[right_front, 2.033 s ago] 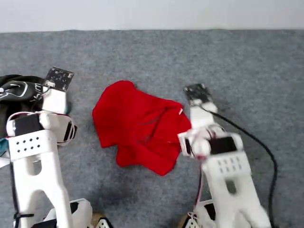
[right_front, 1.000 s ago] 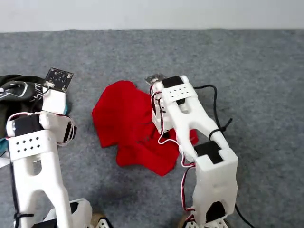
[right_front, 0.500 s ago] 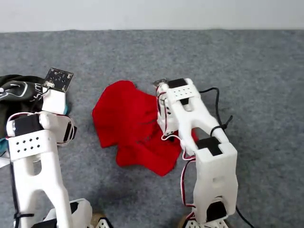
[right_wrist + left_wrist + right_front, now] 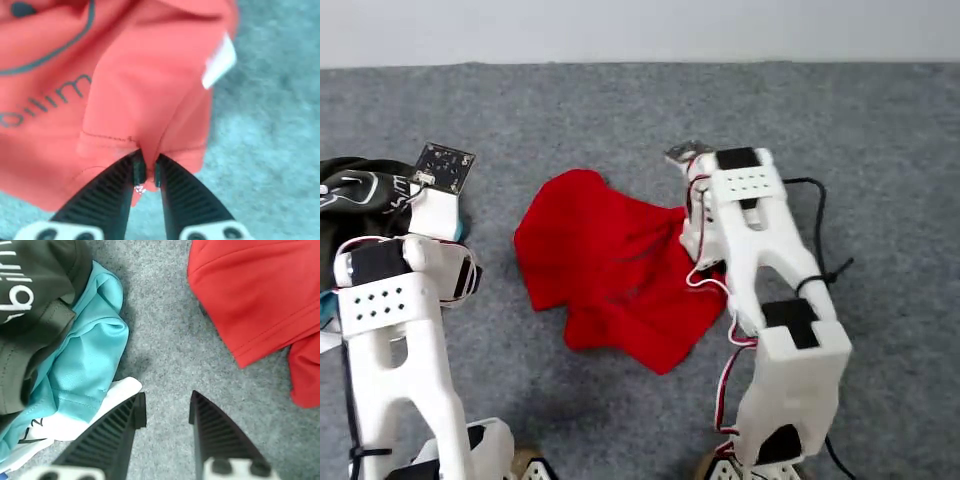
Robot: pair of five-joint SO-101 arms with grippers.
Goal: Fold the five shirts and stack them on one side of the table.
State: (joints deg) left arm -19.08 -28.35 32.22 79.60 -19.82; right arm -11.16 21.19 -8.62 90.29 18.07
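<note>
Grey carpet covers the surface (image 4: pixel 880 150), which runs back to a pale wall (image 4: pixel 640 30). Near the middle lies the red shirt (image 4: pixel 610 270), crumpled and spread unevenly, one lobe toward the far side and another toward the near side. The right arm (image 4: pixel 760 250) stands over the shirt's right edge, and the right fingers (image 4: pixel 139 170) are pressed together on a pinched ridge of red cloth just by a stitched hem; a white tag (image 4: pixel 220 62) shows on the fabric a little farther along, near dark printed lettering. A black cable (image 4: pixel 820 230) loops beside this arm. At the surface's left edge sits a heap of other garments (none of them folded): a black shirt (image 4: pixel 360 185) on top, a teal shirt (image 4: pixel 85 355) bunched beneath it, and a white shirt (image 4: pixel 65 422) poking out lowest. The left arm (image 4: pixel 400 300) stands beside that heap, and the left fingers (image 4: pixel 136 412) are spread apart with nothing between them, over bare carpet between the heap and the red shirt, one tip just beside the white shirt's edge. The red shirt lies apart from the heap, with a strip of carpet between them.
</note>
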